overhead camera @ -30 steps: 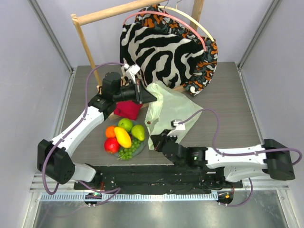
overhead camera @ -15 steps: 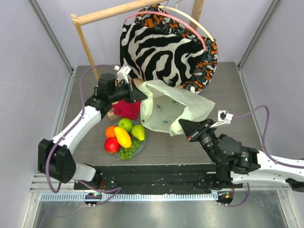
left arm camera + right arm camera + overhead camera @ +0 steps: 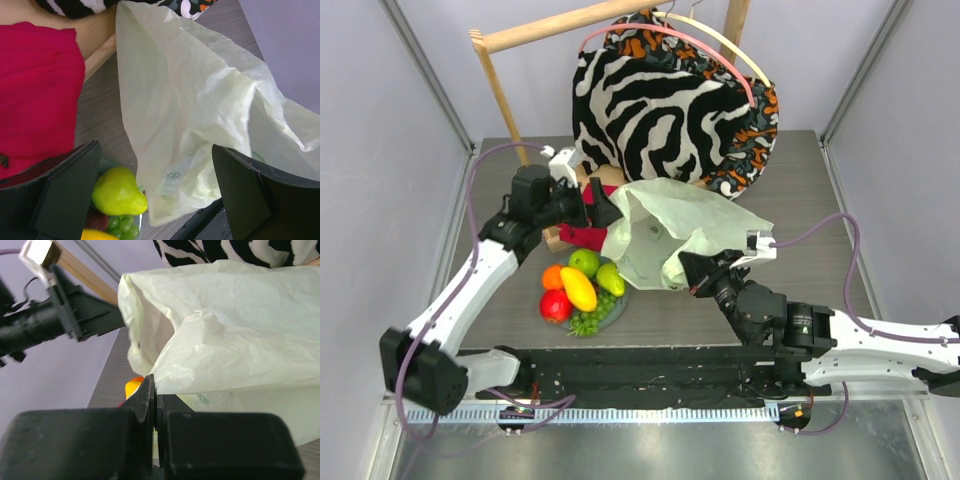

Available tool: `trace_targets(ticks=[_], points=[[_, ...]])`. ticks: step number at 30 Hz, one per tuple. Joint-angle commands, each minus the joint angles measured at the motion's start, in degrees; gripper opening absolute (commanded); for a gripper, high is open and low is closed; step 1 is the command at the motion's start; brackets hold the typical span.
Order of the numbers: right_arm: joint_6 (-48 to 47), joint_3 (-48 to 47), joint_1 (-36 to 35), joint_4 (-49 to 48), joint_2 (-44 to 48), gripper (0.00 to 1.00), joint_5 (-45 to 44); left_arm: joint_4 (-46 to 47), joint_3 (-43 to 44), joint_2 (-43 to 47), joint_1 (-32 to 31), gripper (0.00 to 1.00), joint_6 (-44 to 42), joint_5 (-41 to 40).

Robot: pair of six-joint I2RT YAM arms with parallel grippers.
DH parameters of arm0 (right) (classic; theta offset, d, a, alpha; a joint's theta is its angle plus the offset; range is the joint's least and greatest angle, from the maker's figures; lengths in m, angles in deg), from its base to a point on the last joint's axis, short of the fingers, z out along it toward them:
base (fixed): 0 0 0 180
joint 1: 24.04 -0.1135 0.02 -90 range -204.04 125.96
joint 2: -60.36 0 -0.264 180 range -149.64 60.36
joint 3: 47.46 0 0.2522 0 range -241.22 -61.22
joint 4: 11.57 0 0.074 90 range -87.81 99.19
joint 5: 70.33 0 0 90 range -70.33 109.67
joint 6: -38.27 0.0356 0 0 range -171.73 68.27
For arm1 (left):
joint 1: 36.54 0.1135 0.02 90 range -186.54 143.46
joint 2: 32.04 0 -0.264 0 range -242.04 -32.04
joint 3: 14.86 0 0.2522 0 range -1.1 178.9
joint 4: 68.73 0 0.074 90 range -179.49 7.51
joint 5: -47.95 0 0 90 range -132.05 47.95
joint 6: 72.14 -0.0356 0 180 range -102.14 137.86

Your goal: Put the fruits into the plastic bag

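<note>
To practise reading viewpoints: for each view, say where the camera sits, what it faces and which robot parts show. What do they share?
Top external: above and behind, looking down on the grey table; both arms show.
Left wrist: on the left arm, facing the pale-green translucent plastic bag and green toy pear; open left gripper shows.
Right wrist: faces the bag; right gripper pinches it.
All share the bag.
</note>
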Motion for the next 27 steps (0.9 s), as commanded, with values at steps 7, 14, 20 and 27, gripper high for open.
trace_targets(ticks=[7,14,20,27], points=[[-1.57,-5.18,-0.30,-3.70,0.88,0.01,-9.12,-15.64,-6.22,19.38,0.69,1.00,-1.64,-17.49],[-1.22,-4.83,-0.30,-3.70,1.05,0.01,-8.24,-17.86,-15.44,26.23,0.69,1.00,6.96,-26.85],[-1.40,-5.27,-0.30,-3.62,0.17,0.01,-6.93,-14.52,-18.44,26.68,0.77,0.97,9.61,-23.43],[-1.31,-5.09,-0.21,-3.62,0.52,0.01,-6.31,-13.37,-20.37,23.78,0.86,0.91,13.92,-22.36]])
